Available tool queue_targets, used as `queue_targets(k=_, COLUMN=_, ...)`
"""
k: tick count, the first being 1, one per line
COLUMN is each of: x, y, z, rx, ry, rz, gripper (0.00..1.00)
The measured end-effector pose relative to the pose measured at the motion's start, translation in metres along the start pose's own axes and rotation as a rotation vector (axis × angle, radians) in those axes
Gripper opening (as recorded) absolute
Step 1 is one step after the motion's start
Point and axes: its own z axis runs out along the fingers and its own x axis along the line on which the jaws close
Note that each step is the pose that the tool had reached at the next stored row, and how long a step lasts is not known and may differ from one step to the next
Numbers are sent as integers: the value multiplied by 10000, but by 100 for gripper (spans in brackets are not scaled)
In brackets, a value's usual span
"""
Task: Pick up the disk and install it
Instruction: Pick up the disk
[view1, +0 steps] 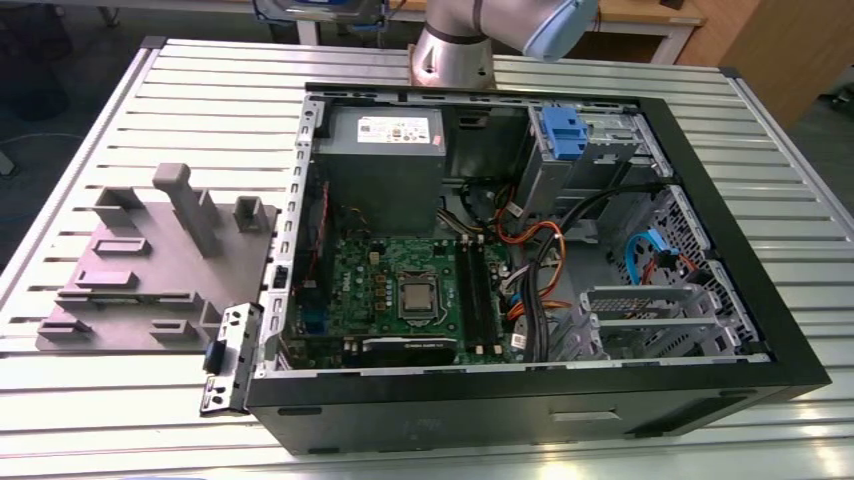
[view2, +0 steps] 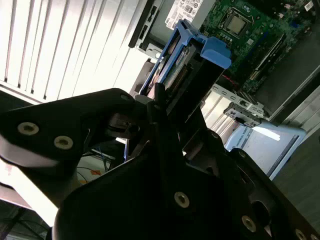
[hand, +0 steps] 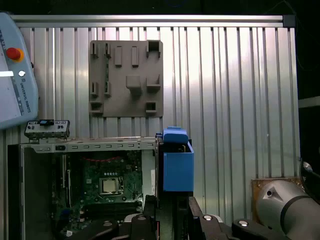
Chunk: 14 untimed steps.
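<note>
exterior view: arm (view1: 454, 45) at 12 o'clock behind the open case (view1: 534, 390), drive cage (view1: 627, 140) at the case's 1 o'clock | second wrist view: pincer (view2: 165, 97) clenched on the disk (view2: 182, 70), long axis running straight out from the grip | first wrist view: disk (hand: 178, 167) juts ahead of pincer (hand: 172, 200), beside the case wall

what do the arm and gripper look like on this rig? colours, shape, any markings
The arm has silver-grey cylindrical links and rounded joints, one with a light blue cap. The gripper is matte black, built of angular plates with round silver screw heads. I can't make out markings on either.
</note>
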Motion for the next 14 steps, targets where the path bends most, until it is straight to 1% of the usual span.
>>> queue_targets(k=14, x=-22, y=-504, z=-5, rx=-7, ry=-1, rz=0, gripper=35)
